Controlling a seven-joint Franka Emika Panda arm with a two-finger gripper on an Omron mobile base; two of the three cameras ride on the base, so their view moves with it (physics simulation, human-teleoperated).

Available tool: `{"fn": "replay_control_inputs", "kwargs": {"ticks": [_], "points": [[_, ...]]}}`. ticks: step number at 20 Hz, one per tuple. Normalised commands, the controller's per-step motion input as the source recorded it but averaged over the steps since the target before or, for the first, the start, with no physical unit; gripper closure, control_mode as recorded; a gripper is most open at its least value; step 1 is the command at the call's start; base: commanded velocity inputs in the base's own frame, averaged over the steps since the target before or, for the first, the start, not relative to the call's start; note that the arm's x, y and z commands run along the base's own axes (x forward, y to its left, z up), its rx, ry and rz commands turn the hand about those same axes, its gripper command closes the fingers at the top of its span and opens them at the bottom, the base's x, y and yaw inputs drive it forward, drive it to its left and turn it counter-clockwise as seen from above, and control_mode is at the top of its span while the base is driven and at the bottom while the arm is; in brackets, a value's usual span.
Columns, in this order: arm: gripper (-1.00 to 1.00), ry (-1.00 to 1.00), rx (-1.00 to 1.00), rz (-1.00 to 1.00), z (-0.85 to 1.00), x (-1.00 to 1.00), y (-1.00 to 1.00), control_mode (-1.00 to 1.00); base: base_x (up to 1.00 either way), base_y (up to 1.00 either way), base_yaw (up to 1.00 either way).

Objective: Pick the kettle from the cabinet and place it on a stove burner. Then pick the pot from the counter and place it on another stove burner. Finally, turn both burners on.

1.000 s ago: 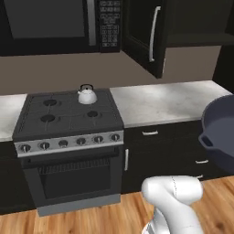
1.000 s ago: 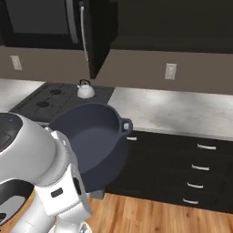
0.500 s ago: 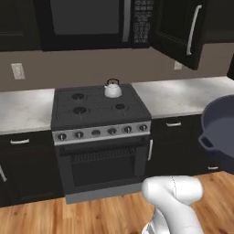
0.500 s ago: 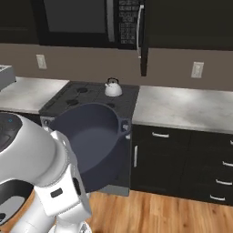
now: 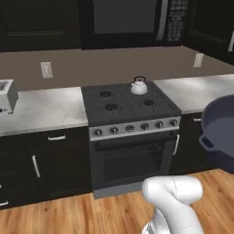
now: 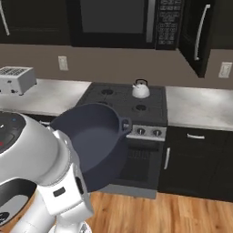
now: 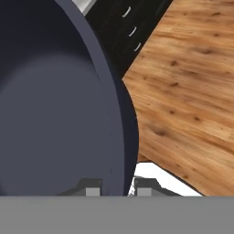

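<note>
The white-silver kettle (image 5: 139,86) (image 6: 141,89) stands on the back right stove burner of the black cooktop (image 5: 128,109). The front left burner (image 5: 111,107) and front right burner (image 5: 148,103) are bare. The dark blue-grey pot (image 6: 93,136) (image 5: 221,132) hangs tilted in the air in front of the stove, off the counter (image 6: 195,109). My gripper (image 7: 119,189) is shut on the rim of the pot (image 7: 55,105), one finger on each side of the wall. The cabinet door (image 6: 200,36) stands open at the upper right.
A microwave (image 6: 123,20) hangs over the stove. A toaster (image 5: 5,96) (image 6: 17,79) sits on the counter left of the cooktop. Dark drawers with silver handles run below the counter. Wooden floor lies in front.
The base has driven, so the whole scene has shifted right in both base views and the stove now lies more central. The pot stays in my grip.
</note>
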Motion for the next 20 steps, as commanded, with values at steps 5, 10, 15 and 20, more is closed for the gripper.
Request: {"fn": "replay_control_inputs", "kwargs": {"ticks": [5,10,15,20], "points": [[1.0,0.0,0.0,0.0,0.0,0.0,0.0,1.0,0.07,0.8,-0.22],[1.0,0.0,0.0,0.0,0.0,0.0,0.0,1.0,0.29,0.68,-0.27],[1.0,0.0,0.0,0.0,0.0,0.0,0.0,1.0,0.4,0.63,-0.26],[1.0,0.0,0.0,0.0,0.0,0.0,0.0,1.0,0.47,0.31,-0.13]]}}
